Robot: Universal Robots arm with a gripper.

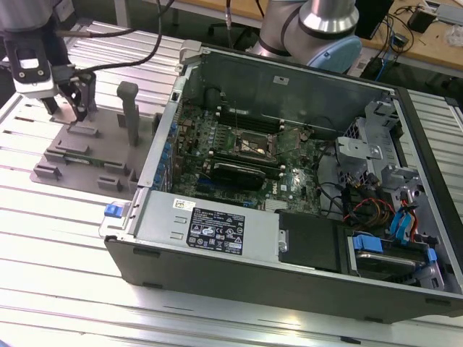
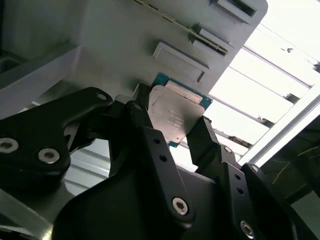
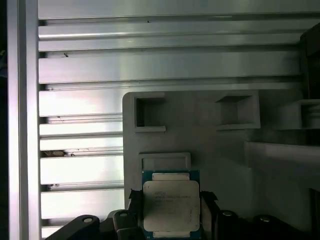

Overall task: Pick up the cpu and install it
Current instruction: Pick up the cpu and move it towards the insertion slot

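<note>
The cpu (image 2: 176, 116), a flat square chip with a shiny silver top and a teal-green rim, sits between the two black fingers of my gripper (image 2: 172, 125). In the first wrist view the cpu (image 3: 171, 207) is flanked by the fingertips (image 3: 134, 197) at its two side edges, which press against it just over the grey fixture plate (image 3: 220, 150). In the exterior view my gripper (image 1: 72, 108) hovers low over the far left end of that grey plate (image 1: 94, 155). The motherboard socket (image 1: 253, 144) lies inside the open computer case, well off to the exterior view's right.
The open computer case (image 1: 289, 238) has tall metal walls around the motherboard. A grey upright post (image 1: 129, 108) stands on the fixture plate between my gripper and the case. Several raised holders (image 1: 54, 155) dot the plate. Ribbed aluminium table (image 1: 65, 246) surrounds everything.
</note>
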